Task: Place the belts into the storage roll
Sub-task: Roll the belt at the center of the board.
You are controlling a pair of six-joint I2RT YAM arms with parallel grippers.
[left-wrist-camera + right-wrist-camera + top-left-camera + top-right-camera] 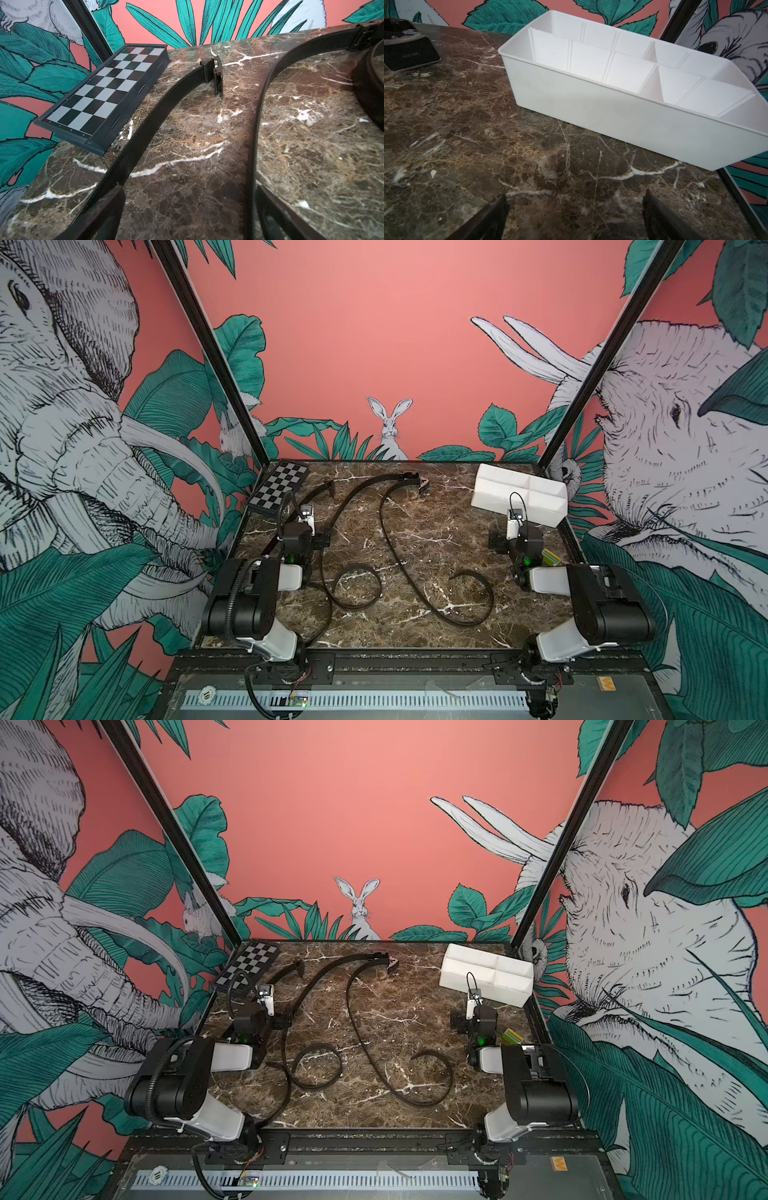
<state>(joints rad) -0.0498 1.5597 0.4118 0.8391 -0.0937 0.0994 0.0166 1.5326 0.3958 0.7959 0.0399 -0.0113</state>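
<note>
Flat black belts [381, 526] are curled on veined marble [436, 539] left of the white box [490, 497]; left gripper [189, 197] and right gripper [575, 199] are held low, spread wide.

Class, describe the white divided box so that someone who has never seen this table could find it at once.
Start at the brown marble table and go to its far right corner. There sits the storage roll, a long box. Unlike the black belts and the checkerboard, it is all white, with low walls and inner partitions.
</note>
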